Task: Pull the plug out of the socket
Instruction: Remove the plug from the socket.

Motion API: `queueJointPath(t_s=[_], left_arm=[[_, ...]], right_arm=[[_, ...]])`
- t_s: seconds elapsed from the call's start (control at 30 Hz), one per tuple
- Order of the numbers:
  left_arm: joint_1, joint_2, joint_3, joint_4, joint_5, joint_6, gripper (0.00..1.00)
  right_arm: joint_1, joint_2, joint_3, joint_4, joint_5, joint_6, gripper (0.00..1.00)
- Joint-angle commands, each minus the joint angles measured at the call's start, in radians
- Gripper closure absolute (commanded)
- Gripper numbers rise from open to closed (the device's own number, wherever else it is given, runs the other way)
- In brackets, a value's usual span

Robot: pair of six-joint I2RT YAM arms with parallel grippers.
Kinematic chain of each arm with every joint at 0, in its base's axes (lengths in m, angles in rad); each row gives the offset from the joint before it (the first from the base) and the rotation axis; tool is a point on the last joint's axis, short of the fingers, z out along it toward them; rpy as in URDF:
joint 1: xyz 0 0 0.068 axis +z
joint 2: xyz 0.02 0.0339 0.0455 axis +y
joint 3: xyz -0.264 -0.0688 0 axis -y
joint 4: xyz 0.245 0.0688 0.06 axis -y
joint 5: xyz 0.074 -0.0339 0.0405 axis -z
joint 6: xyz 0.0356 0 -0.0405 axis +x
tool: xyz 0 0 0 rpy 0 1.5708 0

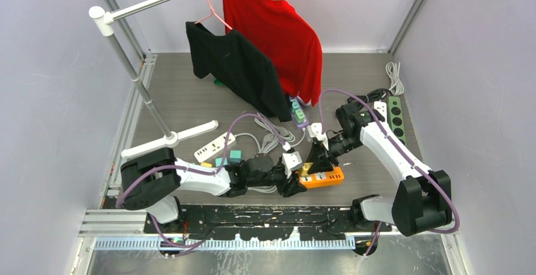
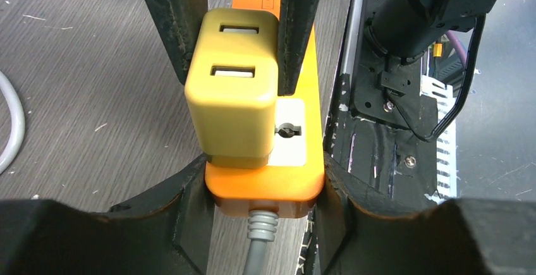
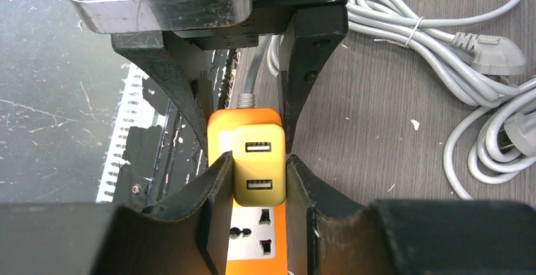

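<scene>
Far left, overhead view: white power strip [image 1: 215, 146] flat on the table [image 1: 177, 91]. Two small teal blocks [image 1: 229, 157] just beside it.

Left arm [image 1: 196, 180] reaches low and rightward along the near edge. Left gripper [image 2: 264, 164] straddles the cable end of the orange power strip [image 2: 265, 193]. One finger is pressed against each long side, clenched on the strip body. The grey cord [image 2: 259, 243] leaves the strip between those fingers.

Centre: the strip is held up off the table, close to the black base plate [image 1: 253, 215]. Yellow plug [image 2: 234, 98], a blocky charger with two slots in its top, sits seated in the strip near the cord end. No gap shows under it. A free socket [image 2: 289, 131] is just beside it.

Right gripper [image 3: 259, 161] comes in from the other end of the strip. Its fingers pinch the plug on two opposite sides, grasping it tight. The two grippers face each other, fingers near but apart.

Behind: black shirt [image 1: 237, 69] and red shirt [image 1: 278, 35] hang on a rail.

Right: coiled grey cables [image 3: 442, 41] on the table beyond the strip. Right arm [image 1: 392, 148] bends back toward its base. Green power strip [image 1: 395, 117] lies by the far right wall.
</scene>
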Motion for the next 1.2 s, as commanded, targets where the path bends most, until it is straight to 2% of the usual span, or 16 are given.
queueJointPath(t_s=[0.0, 0.07, 0.13, 0.23, 0.3, 0.4, 0.53, 0.63, 0.77, 0.87, 1.0, 1.07, 1.13, 1.17], left_arm=[[0.004, -0.003, 0.008, 0.057, -0.003, -0.018, 1.0], [0.009, 0.005, 0.008, 0.056, 0.005, -0.029, 1.0], [0.01, 0.018, 0.014, 0.045, 0.012, -0.031, 1.0], [0.01, 0.03, 0.025, 0.002, 0.02, -0.03, 1.0], [0.01, 0.033, 0.011, -0.001, 0.011, -0.035, 1.0], [0.01, 0.033, -0.027, 0.022, -0.013, -0.05, 1.0], [0.012, 0.043, -0.062, 0.045, -0.033, -0.065, 1.0], [0.014, 0.062, -0.05, 0.04, -0.019, -0.065, 1.0], [0.019, 0.109, -0.015, 0.023, 0.02, -0.069, 1.0], [0.019, 0.138, -0.021, 0.043, 0.016, -0.091, 1.0], [0.022, 0.133, -0.047, 0.068, -0.04, -0.102, 1.0], [0.021, 0.122, -0.038, 0.033, -0.095, -0.089, 1.0], [0.021, 0.116, -0.006, -0.034, -0.147, -0.068, 1.0], [0.021, 0.116, 0.015, -0.064, -0.163, -0.051, 0.95]], right_arm=[[0.019, -0.026, 0.006, -0.036, -0.109, -0.003, 0.99], [0.039, -0.025, 0.001, 0.004, -0.107, 0.05, 0.99], [0.039, -0.022, -0.001, 0.092, -0.107, 0.176, 0.99], [-0.007, -0.009, 0.014, 0.166, -0.111, 0.291, 0.99], [-0.069, 0.009, 0.027, 0.158, -0.122, 0.29, 0.99], [-0.135, 0.022, 0.026, 0.098, -0.092, 0.199, 0.99], [-0.134, -0.002, -0.019, 0.049, -0.082, 0.122, 0.99], [-0.077, -0.044, -0.038, 0.039, -0.114, 0.111, 0.99], [-0.021, -0.023, 0.021, 0.035, -0.151, 0.151, 0.99], [-0.05, 0.023, 0.066, 0.022, -0.136, 0.152, 0.99], [-0.147, 0.029, 0.036, 0.032, -0.134, 0.152, 0.99], [-0.183, -0.007, -0.005, 0.102, -0.108, 0.253, 0.99], [-0.218, -0.049, -0.048, 0.217, -0.092, 0.42, 0.98], [-0.234, -0.069, -0.067, 0.281, -0.089, 0.483, 0.98]])
